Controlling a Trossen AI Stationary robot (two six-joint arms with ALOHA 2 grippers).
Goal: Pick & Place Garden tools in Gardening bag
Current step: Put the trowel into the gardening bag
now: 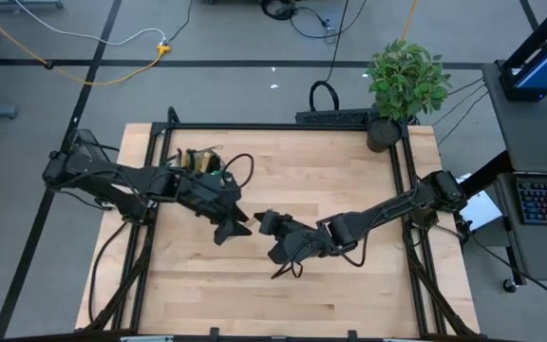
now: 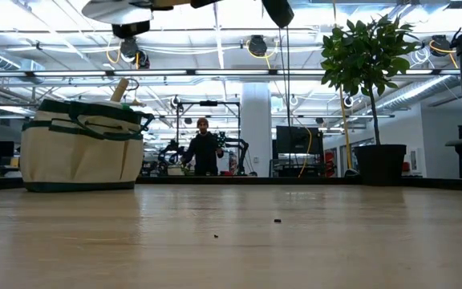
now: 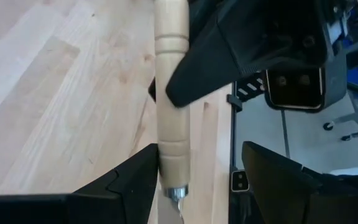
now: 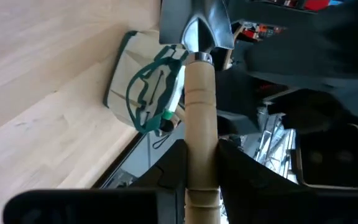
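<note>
Pale wood marks the trowel (image 4: 201, 118): a turned handle with a silver blade at one end, held up in the air over the middle of the table (image 1: 349, 161), between the two arms. In the right wrist view the right gripper (image 4: 201, 163) has its fingers pressed narrow on both sides of the handle's butt end, so the handle runs straight out from that gripper and the blade points away from it, toward the other arm. In the left wrist view the same handle (image 3: 170, 93) stands between the fingers of the left gripper (image 3: 199, 175), near the metal collar; those fingers stand wide, one close against the wood and the other well apart from it, so this gripper does not yet grasp.

From above, the two grippers meet nose to nose at mid-table, the left gripper (image 1: 226, 226) on one side and the right gripper (image 1: 266, 224) on the other, and the trowel's long axis lies along the line joining them.

The bag (image 1: 202, 161) sits near the far left corner of the table, just behind the left arm's wrist and well apart from the right arm. It lies beyond the blade end as seen from the right wrist (image 4: 145, 84). The left arm is clearly the nearer one to it, so this looks like a handover: the left fingers would need to close on the handle before the right ones let go.

Another wooden handle (image 2: 119, 90) already sticks out of the bag's rim. A potted plant (image 1: 405, 85) stands at the far right corner.
</note>
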